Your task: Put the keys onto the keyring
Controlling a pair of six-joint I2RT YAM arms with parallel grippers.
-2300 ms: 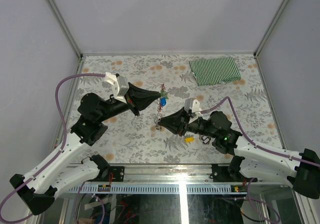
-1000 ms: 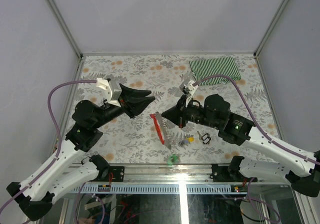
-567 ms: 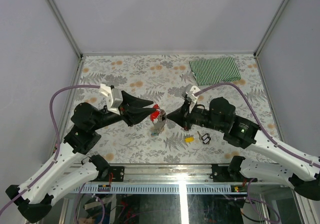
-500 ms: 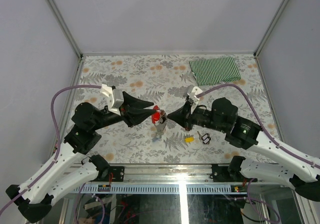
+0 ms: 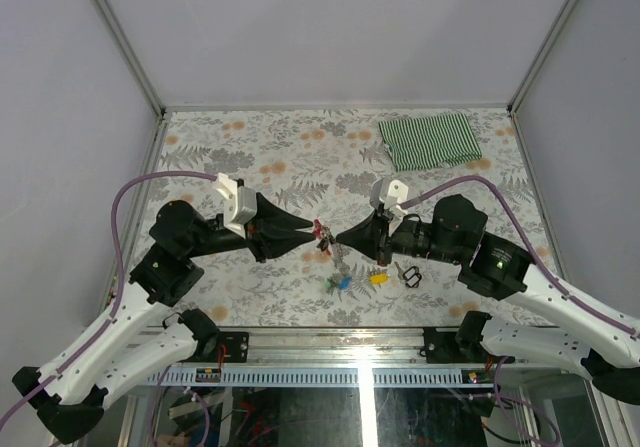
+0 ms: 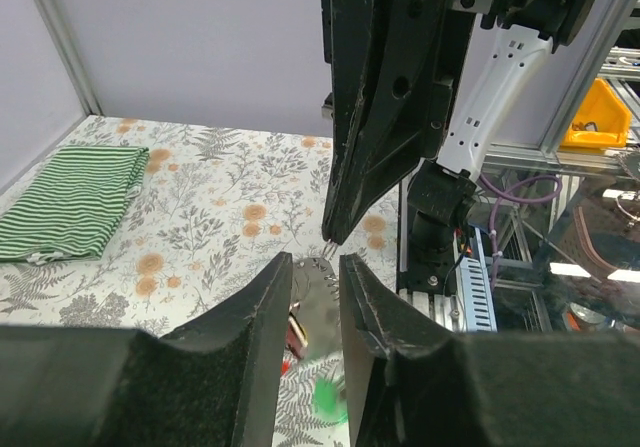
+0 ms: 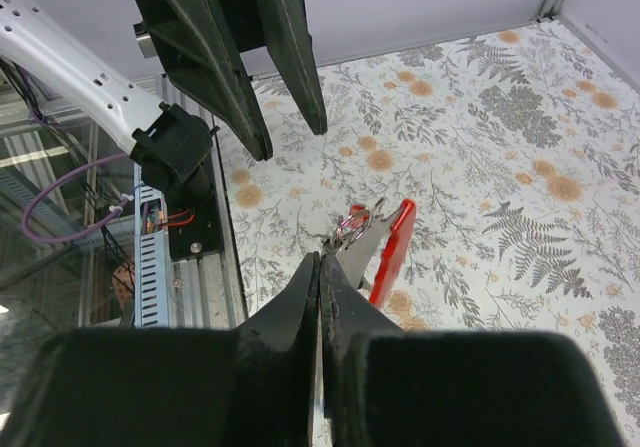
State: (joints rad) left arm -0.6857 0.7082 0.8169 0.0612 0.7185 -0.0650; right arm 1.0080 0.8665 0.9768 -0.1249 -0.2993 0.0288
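Note:
The keyring's red clip (image 7: 390, 252) and its small metal ring hang at the tip of my right gripper (image 7: 319, 257), which is shut on the metal by the ring. In the top view the red clip (image 5: 321, 231) sits between my left gripper (image 5: 313, 231) and my right gripper (image 5: 340, 238), tips almost meeting. My left gripper (image 6: 315, 262) is open by a narrow gap, and blurred silver metal and a bit of red (image 6: 297, 335) show through it. A green key (image 5: 333, 284) and a blue key (image 5: 346, 281) lie below the chain (image 5: 339, 259); whether they hang from it I cannot tell. A yellow key (image 5: 378, 278) rests on the table.
A small black loop (image 5: 410, 273) lies right of the yellow key, under the right arm. A folded green striped cloth (image 5: 430, 140) sits at the far right. The table's metal front rail (image 5: 330, 342) runs in front of the keys.
Both grippers have closed in on each other at the table's middle; the left has dropped a little and the right has risen a little. The keyring has swung: its red clip now sits at the left tips, and the green and blue keys show below.

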